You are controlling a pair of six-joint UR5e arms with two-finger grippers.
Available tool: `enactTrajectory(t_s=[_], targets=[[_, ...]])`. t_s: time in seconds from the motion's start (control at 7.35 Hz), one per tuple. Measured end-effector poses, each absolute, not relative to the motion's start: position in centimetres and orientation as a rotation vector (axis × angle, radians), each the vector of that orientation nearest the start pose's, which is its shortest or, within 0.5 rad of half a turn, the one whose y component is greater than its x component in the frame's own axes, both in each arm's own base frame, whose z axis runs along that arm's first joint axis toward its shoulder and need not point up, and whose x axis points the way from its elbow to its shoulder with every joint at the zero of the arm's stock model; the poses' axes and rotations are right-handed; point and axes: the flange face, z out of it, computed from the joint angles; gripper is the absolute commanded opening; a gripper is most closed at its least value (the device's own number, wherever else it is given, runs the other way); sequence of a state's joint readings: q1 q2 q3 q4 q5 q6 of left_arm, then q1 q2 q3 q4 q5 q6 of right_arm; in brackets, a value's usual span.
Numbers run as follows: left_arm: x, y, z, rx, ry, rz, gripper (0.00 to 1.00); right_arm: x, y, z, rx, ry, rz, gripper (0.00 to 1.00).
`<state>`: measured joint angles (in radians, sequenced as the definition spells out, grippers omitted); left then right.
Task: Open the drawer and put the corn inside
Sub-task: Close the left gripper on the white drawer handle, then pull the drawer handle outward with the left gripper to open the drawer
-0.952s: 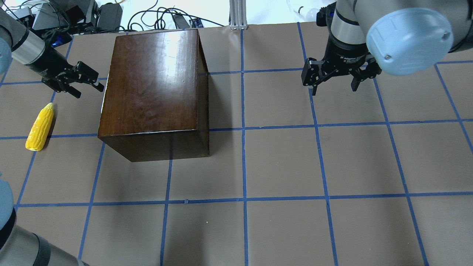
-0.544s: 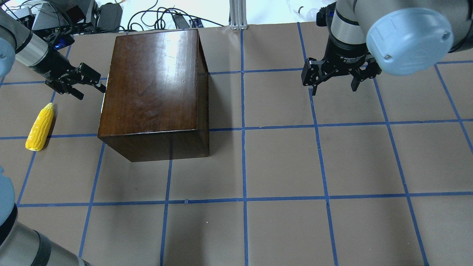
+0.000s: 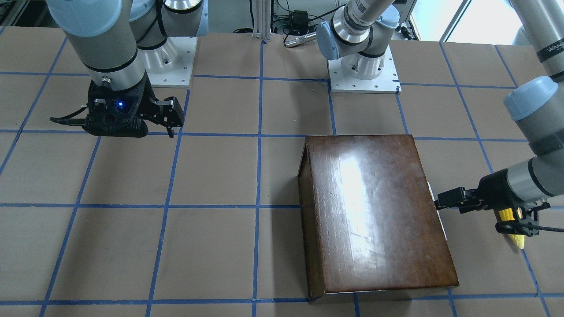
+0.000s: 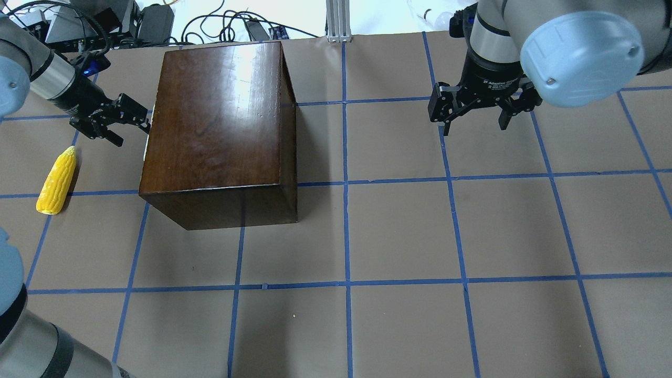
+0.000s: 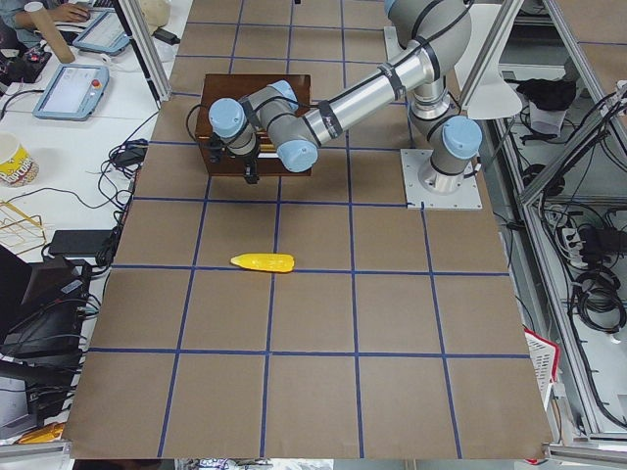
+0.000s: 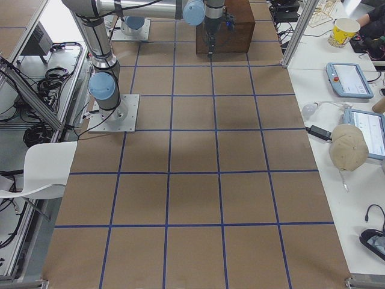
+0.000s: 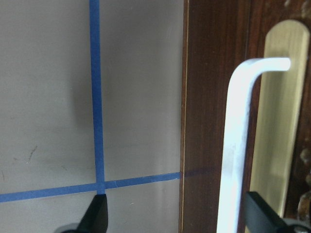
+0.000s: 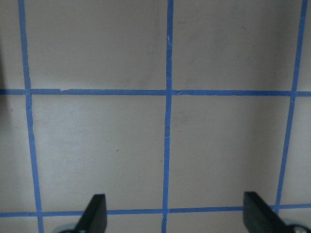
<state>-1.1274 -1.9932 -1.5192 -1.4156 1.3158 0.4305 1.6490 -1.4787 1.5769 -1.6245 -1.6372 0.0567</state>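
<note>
The glossy dark-brown box (image 4: 215, 121) stands at the table's back left. Its drawer is closed; in the left wrist view I see the dark front panel (image 7: 214, 121) with a white bar handle (image 7: 238, 145) on a brass plate. My left gripper (image 4: 131, 126) is open at the box's left face. In the left wrist view the handle lies between its fingertips (image 7: 97, 216), close to the right one. The yellow corn (image 4: 56, 180) lies on the table left of the box, apart from the gripper. My right gripper (image 4: 475, 123) is open and empty above the table at the back right.
The table is brown with blue tape grid lines (image 4: 346, 283). Cables and equipment (image 4: 157, 21) lie beyond the far edge behind the box. In the front-facing view the left arm partly hides the corn (image 3: 511, 218).
My left gripper has moved slightly down at the box's left face. The corn, the box and the right arm have not moved.
</note>
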Motion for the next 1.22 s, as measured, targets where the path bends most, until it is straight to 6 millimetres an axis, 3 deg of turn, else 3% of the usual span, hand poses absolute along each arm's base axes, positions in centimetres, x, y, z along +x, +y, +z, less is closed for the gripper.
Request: enactTrajectory(t_s=[1.22], targets=[[12.3, -62.8, 27.9, -0.067, 3.461, 0.156, 1.0, 16.7, -51.3, 44.4, -0.037, 3.21, 0.064, 1.0]])
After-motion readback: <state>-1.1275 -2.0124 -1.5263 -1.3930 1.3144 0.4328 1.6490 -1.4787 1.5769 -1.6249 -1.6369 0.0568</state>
